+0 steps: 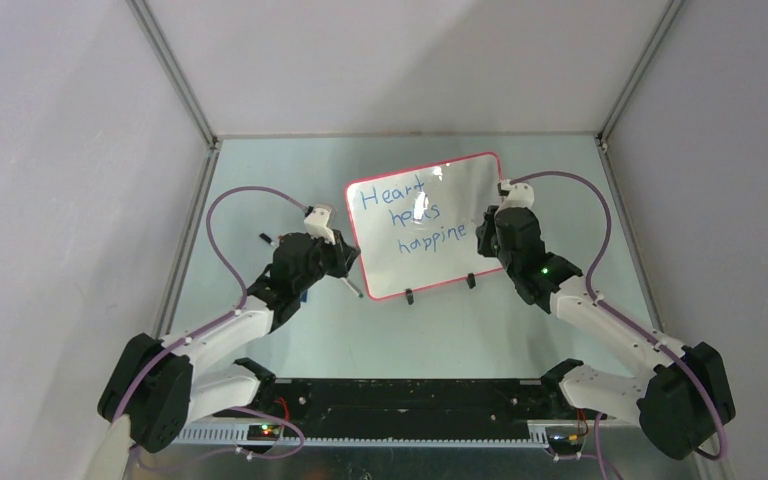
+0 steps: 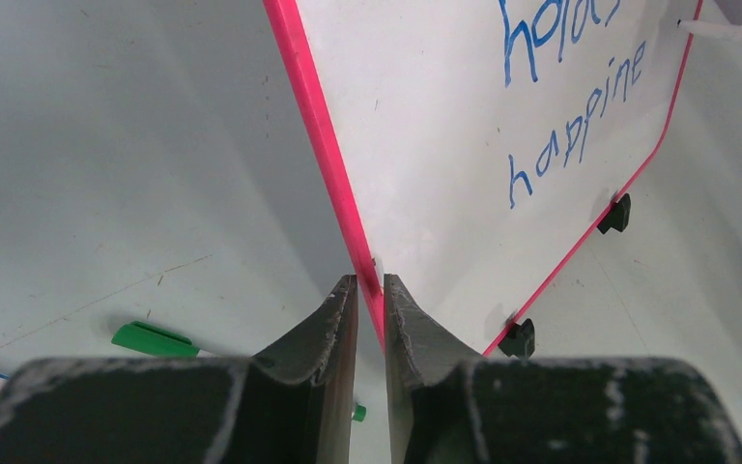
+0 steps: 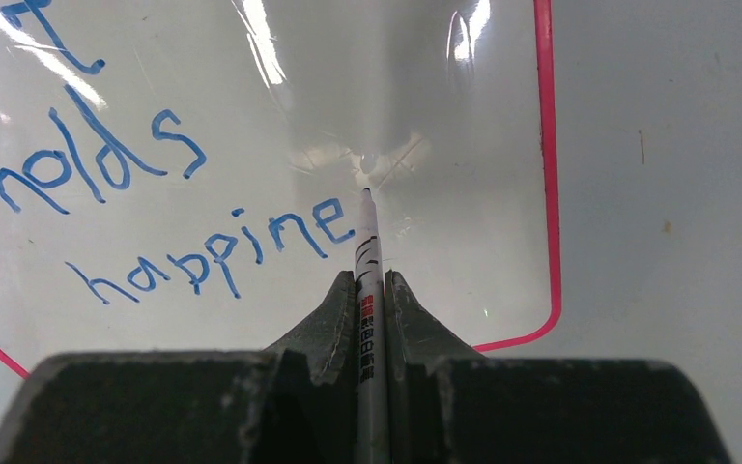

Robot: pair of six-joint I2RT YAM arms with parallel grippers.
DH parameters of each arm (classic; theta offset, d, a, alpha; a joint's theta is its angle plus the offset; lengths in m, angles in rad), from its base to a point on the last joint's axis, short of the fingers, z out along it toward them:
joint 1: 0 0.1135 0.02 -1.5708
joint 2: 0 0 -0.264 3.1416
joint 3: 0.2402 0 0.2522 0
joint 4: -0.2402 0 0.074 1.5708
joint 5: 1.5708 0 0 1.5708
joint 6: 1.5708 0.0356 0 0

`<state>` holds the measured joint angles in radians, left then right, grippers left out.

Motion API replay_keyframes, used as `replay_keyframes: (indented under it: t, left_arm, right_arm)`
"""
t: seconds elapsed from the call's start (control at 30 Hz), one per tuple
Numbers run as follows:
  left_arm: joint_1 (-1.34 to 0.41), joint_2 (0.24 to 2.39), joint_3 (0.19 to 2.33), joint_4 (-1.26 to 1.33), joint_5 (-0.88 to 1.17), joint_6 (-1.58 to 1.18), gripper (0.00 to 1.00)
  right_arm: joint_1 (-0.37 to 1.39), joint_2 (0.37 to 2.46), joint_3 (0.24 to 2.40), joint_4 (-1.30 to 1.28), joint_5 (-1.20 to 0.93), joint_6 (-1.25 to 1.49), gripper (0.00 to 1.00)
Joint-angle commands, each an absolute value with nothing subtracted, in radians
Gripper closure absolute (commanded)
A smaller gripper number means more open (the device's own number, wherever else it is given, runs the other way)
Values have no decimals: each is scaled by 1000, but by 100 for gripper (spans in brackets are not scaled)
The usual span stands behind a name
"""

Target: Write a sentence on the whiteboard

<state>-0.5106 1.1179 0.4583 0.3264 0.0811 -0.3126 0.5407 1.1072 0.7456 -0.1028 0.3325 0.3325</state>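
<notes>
Pale green table [image 1: 560, 170] carries the whiteboard [image 1: 465, 200], propped on its feet. My left hand [image 2: 371, 290] clamps the whiteboard's left frame to steady it. My right hand [image 3: 371, 285] grips the marker [image 3: 368, 242], tip at the whiteboard just right of "happine", so the sentence [image 1: 408, 220] can go on.

My table [image 1: 290, 180]: pale grey-green top, few small scratches. Plain white walls [image 1: 60, 150] on three sides. Metal posts [image 1: 173, 70] in both back corners. Light soft, even.
</notes>
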Motion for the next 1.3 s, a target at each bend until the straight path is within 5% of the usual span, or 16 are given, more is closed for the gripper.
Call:
replay_keyframes:
  t: [0.0,1.27]
  left_arm:
    - [-515,1095,463,345,76,-292,79]
    - [-515,1099,465,345,71,-288,79]
  right_arm:
    - [538,1111,744,-110,353,347,100]
    - [521,1153,791,-121,321,354,100]
